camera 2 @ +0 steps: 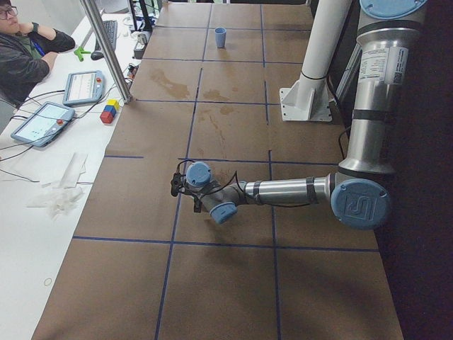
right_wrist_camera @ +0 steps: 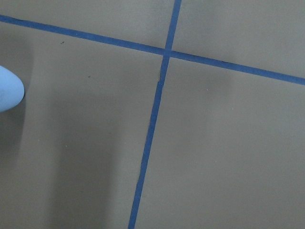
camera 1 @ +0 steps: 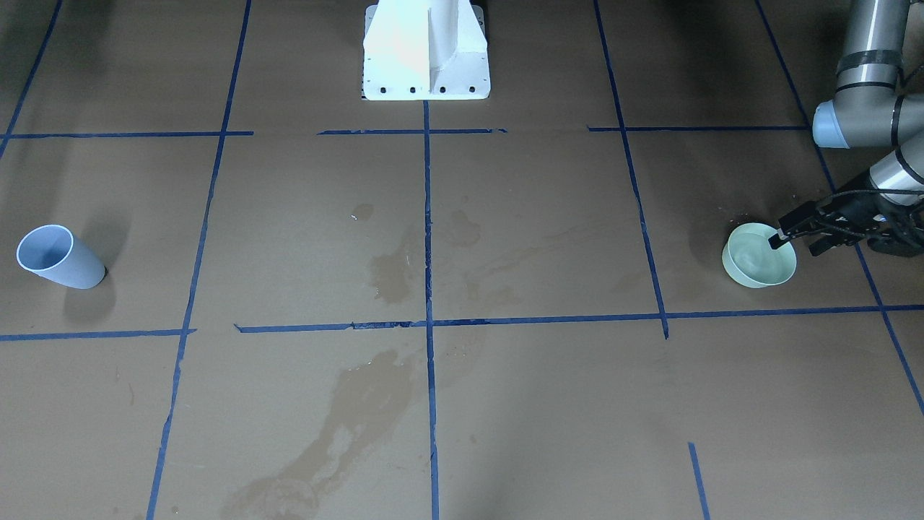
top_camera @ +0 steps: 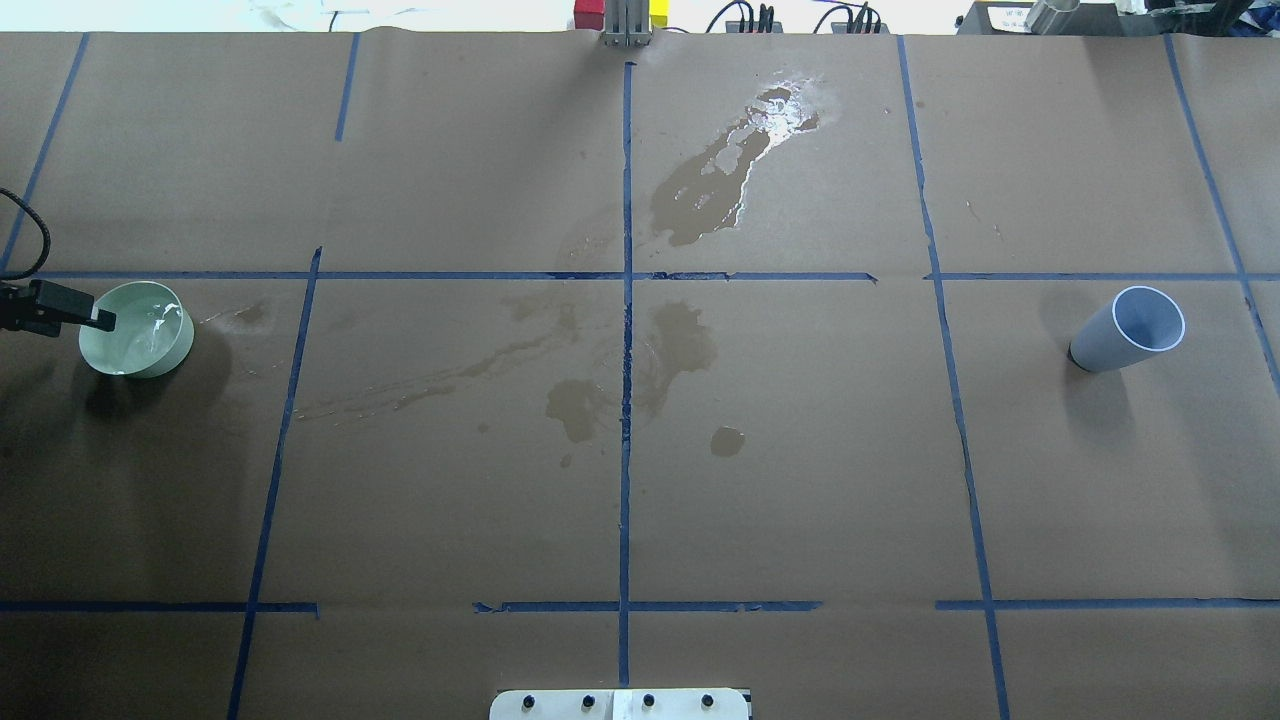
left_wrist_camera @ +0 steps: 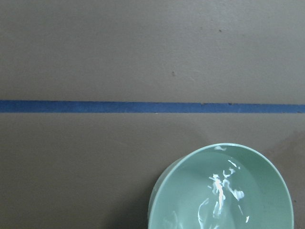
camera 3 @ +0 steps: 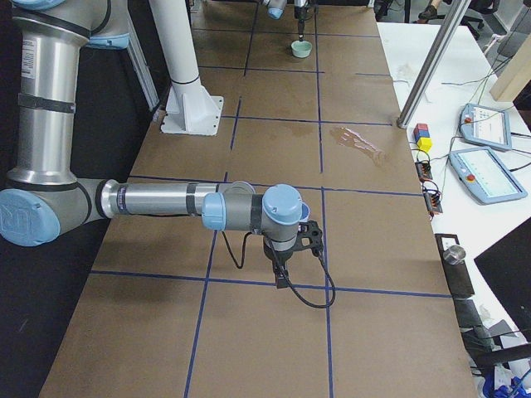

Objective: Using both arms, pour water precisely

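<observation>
At far left, left arm (camera 2: 283,190): forearm stretched low and level over the tabletop (top_camera: 450,480), wrist turned down above the bowl.
left gripper (camera 1: 795,245): released; its two black fingers stand apart, one tip over the inside of the bowl's rim, the other outside it; contact with the rim cannot be told.
bowl (top_camera: 168,362): pale green, round, upright on the tabletop in the leftmost middle square, just under the left gripper.
water (left_wrist_camera: 221,191): shallow clear layer inside the bowl, showing as white glints on the green.
wet patches (top_camera: 690,195): dark stains on the brown paper near the centre line, one glossy toward the far edge, others about the middle crossing of tape.
tape grid (top_camera: 627,450): blue lines dividing the paper into squares.
pedestal (camera 1: 426,50): white, bolted, at the robot's edge on the centre line.
cup (top_camera: 1125,335): pale blue-grey, standing mouth up in the right middle square, well apart from the bowl.
right arm (camera 3: 158,199): forearm level over the tabletop's right end.
right gripper (camera 3: 282,280): black, hanging below the wrist near a tape line; its fingers are parted.
pendants (camera 3: 485,178): two control tablets on the white side table past the far edge.
</observation>
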You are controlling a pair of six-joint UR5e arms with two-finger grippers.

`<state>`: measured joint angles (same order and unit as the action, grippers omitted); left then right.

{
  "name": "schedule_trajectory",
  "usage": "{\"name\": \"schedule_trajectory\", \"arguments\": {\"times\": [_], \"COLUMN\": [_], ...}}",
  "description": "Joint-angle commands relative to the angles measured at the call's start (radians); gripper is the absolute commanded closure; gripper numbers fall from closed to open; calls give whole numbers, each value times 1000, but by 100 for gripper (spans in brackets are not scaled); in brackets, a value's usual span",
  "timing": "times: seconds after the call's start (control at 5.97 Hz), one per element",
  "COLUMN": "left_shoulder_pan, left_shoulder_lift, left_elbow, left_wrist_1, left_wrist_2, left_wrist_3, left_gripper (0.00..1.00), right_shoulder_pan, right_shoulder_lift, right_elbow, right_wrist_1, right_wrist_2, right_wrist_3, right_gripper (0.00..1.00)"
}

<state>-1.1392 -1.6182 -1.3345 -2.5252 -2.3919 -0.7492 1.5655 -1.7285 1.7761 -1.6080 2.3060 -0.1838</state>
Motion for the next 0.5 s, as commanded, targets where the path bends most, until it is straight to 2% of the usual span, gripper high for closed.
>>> {"name": "schedule_trajectory", "arguments": {"times": [0.0,0.33], "left_shoulder_pan": [-95,-247], "left_shoulder_lift": [0,0], "left_elbow": [-44,-216], "left_wrist_1": [229,693], "left_wrist_2": [-3,8], "left_wrist_3": [312,672], "left_gripper": [0,0], "right_shoulder_pan": [1,1], "right_shoulder_lift": [1,1], "right_elbow": [2,2], "right_wrist_1": [0,0], "right_wrist_2": [1,0], "right_wrist_3": [1,0], "right_gripper": [0,0]}}
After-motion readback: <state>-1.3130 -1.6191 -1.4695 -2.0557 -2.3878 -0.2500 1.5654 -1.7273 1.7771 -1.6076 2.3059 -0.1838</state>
